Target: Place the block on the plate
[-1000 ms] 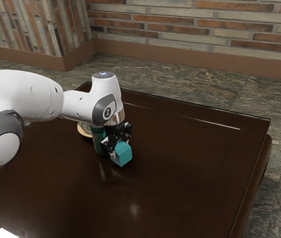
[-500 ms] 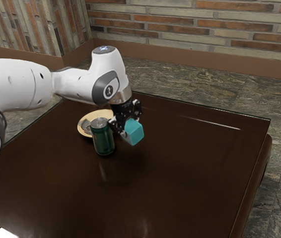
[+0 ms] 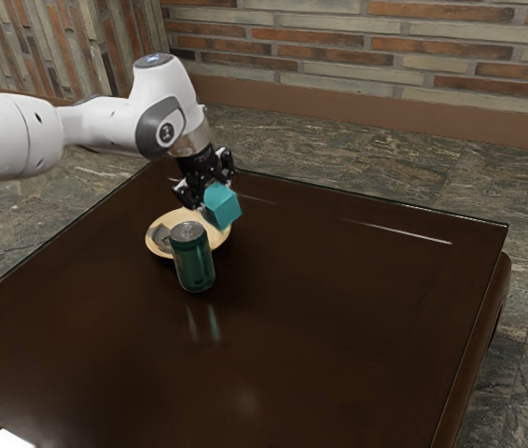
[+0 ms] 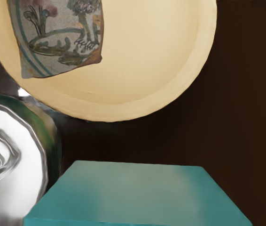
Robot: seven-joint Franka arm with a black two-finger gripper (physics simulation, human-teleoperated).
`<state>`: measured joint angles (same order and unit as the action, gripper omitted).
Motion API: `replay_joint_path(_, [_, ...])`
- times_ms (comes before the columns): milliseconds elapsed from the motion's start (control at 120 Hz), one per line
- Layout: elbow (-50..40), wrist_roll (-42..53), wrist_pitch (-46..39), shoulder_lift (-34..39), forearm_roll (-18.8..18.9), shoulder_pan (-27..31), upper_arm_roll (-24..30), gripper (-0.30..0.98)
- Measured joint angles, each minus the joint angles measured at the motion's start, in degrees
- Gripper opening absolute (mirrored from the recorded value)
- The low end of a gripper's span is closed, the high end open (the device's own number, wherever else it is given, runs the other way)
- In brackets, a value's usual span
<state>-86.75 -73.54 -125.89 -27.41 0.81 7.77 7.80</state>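
Block: the teal block (image 3: 222, 206) is in the air, left of centre and somewhat above the middle of the exterior view, tilted, overlapping the plate's right side from this angle.
Pincer: the black pincer (image 3: 217, 198) is pinching the block from two sides.
Plate: the round, cream plate (image 3: 218, 239) sits left of centre on the dark brown worktop (image 3: 339, 308). A grey patterned piece (image 4: 62, 37) lies on one side of it; the rest is bare.
Can: a green can (image 3: 195, 268) stands upright just in front of the plate, near its rim.
Step in hand: carrying the block over to the plate, by my judgement; it does not look fully above it, as the wrist view has dark worktop between block and rim.
Doing it well: keep the block high enough to clear the can's top, and steer for the bare part, away from the patterned piece. Level it, lower gently until it rests flat, then let go and lift straight up. Coming in low could knock the can or catch the rim.
Change from half a second ago: block and arm have moved up and toward the exterior view's left, nearer the plate. Plate and can have not moved.
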Motion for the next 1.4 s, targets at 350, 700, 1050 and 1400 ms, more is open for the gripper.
replay_joint_path(350, [8.24,2.16,0.17,-9.60,15.29,19.36,18.39,0.38])
replay_joint_path(700, [12.20,4.66,0.51,-17.69,21.08,23.22,20.67,0.37])
replay_joint_path(1050, [12.64,6.67,0.46,-19.78,21.42,23.67,20.68,0.54])
replay_joint_path(1400, [11.87,7.61,5.28,-12.26,20.01,22.99,20.28,0.66])
